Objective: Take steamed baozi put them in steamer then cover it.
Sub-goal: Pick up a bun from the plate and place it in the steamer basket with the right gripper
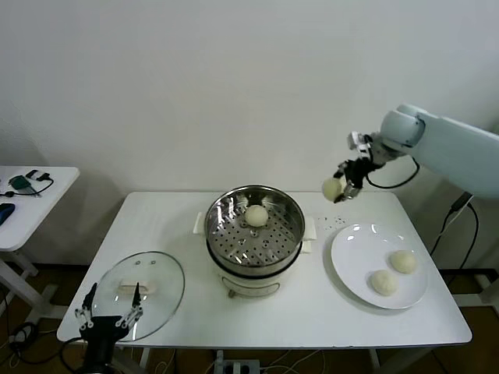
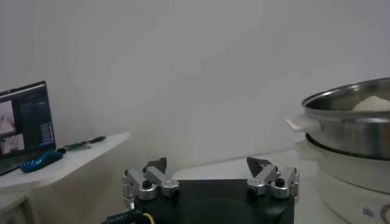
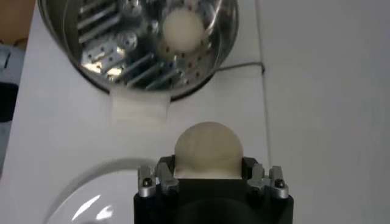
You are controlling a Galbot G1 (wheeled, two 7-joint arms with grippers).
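Pale blue-white right arm [image 1: 448, 144] trailing a black cable; black claws with silver, screw-studded fingers [image 2: 148, 184].

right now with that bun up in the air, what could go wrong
1. The right gripper holds a baozi high above the table, beyond the steamer rim; if the fingers slip, it may fall outside the pot.
2. One baozi already sits on the tray's far side; a drop there could land on it.
3. The left gripper hangs open by the cover; moving early could nudge it toward the table edge.
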